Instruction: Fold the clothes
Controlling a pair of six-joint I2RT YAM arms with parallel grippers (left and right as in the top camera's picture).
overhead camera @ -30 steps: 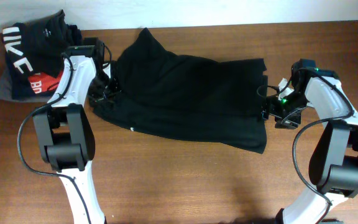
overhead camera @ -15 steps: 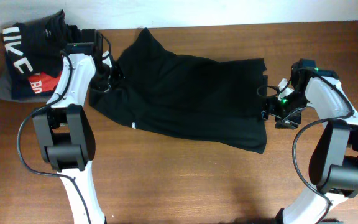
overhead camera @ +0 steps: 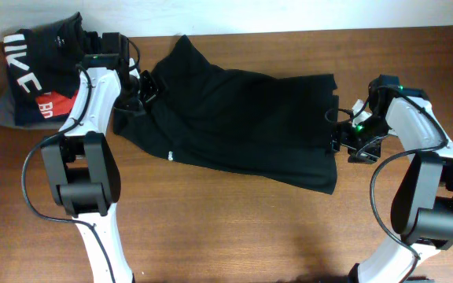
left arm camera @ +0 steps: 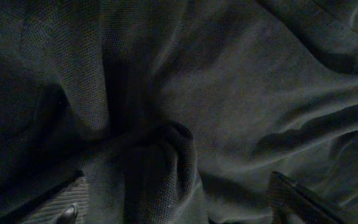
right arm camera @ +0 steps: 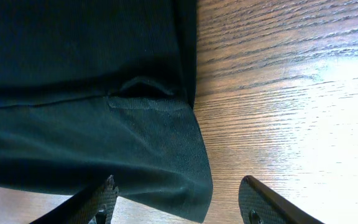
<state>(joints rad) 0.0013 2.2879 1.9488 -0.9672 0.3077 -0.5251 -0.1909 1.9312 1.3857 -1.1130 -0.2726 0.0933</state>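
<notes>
Clothes (overhead camera: 242, 118): one black long-sleeved garment, spread flat across the middle of the wooden table (overhead camera: 234, 228), its long side running left to right, with a small white mark (overhead camera: 169, 156) near its front-left edge. From overhead you see the left gripper (overhead camera: 144, 88) over the garment's far-left corner and the right gripper (overhead camera: 344, 141) at its right edge, but not how far either is open. The left wrist camera settles that. Nothing but black fabric (left arm camera: 229, 93) fills the view, the left gripper (left arm camera: 176, 202) has its fingers spread wide, and a bunched ridge of cloth rises between them with nothing clamped. The right wrist camera shows the hem corner (right arm camera: 73, 93) lying on bare wood (right arm camera: 278, 93). The right gripper (right arm camera: 178, 193) is only partly open, one finger over the cloth and the other over the table, holding nothing. Only the overhead view gives you the pile (overhead camera: 34, 75) at the far left: a black shirt with big white letters, with red and grey pieces under it, just beside the left arm. Since a second ago the left gripper has moved from the garment's crumpled left edge toward the far side and slightly inward. The right arm has not moved.
</notes>
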